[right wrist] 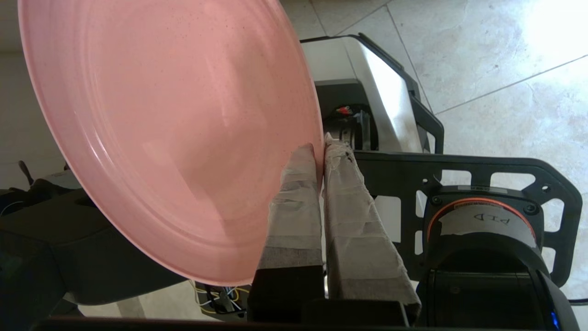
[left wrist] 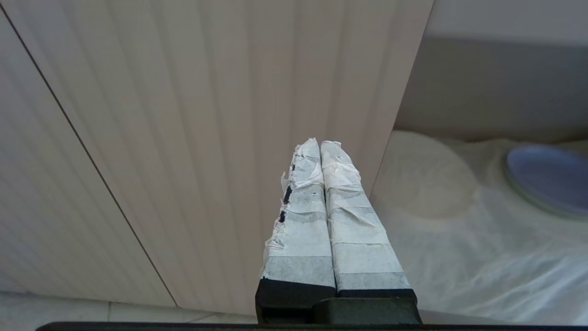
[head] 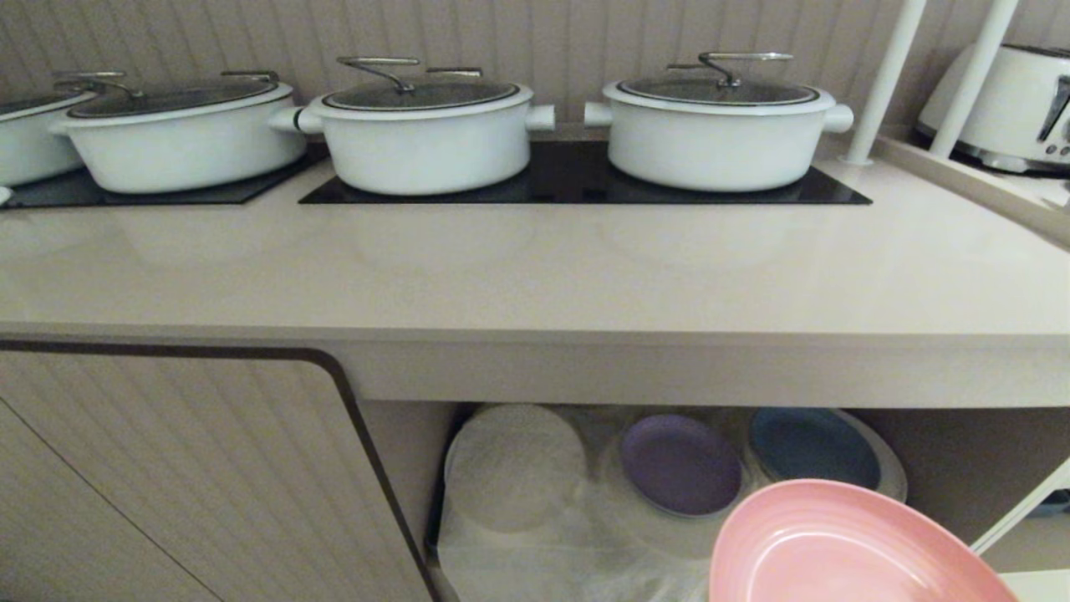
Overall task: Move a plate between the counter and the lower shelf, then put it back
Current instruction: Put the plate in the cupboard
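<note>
In right wrist view, right gripper (right wrist: pixel 320 149) fingers pinch plate (right wrist: pixel 170 128) rim; head view shows only plate; left gripper (left wrist: pixel 320 145) fingers pressed together.

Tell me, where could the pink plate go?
The counter has a wide bare strip between its front edge and the pots. The shelf has purple and blue plates at the back; its cloth front and back left are free.

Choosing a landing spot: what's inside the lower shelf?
On the lower shelf's white cloth: a purple plate and blue plate. The held pink plate hides its right front.
</note>
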Controlling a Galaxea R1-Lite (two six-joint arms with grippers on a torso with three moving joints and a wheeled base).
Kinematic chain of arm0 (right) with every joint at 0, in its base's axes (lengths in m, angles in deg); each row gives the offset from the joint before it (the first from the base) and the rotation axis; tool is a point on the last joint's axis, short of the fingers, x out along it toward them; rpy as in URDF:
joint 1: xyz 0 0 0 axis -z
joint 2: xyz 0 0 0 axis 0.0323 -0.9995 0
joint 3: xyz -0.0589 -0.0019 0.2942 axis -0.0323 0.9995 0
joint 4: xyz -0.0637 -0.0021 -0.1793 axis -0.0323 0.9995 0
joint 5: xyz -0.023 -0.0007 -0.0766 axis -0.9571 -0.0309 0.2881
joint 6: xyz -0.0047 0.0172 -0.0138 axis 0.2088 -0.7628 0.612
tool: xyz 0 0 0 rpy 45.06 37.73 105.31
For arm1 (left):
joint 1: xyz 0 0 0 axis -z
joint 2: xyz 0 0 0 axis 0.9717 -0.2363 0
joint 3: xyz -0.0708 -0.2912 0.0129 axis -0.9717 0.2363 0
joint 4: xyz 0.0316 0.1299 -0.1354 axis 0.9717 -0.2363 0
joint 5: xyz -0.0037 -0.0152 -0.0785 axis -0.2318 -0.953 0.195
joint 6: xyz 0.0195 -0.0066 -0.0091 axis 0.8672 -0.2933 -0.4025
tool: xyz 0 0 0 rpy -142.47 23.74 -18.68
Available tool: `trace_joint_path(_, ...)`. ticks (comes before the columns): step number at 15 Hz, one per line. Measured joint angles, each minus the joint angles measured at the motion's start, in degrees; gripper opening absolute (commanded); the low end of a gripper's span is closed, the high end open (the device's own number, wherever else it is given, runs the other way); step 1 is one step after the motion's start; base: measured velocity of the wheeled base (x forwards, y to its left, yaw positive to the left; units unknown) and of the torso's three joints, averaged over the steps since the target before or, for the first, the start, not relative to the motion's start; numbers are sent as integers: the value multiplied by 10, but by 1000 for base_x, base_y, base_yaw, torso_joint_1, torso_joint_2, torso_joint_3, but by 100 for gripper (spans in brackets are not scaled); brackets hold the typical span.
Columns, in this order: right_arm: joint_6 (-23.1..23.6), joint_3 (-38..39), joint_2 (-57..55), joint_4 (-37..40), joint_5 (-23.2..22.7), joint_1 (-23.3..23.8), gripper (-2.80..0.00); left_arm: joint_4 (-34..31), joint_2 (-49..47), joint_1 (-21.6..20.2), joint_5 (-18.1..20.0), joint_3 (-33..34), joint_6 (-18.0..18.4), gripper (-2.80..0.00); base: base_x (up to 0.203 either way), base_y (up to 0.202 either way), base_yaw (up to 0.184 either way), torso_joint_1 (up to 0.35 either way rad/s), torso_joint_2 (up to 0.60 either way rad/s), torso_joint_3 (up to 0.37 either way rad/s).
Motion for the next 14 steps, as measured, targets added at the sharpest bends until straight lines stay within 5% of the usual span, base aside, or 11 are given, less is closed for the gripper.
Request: trace_joint_path(14,0,1,8,14,0,0,-280,-1,0,0,0,0,0,-280,0,0,0,-164,467,299)
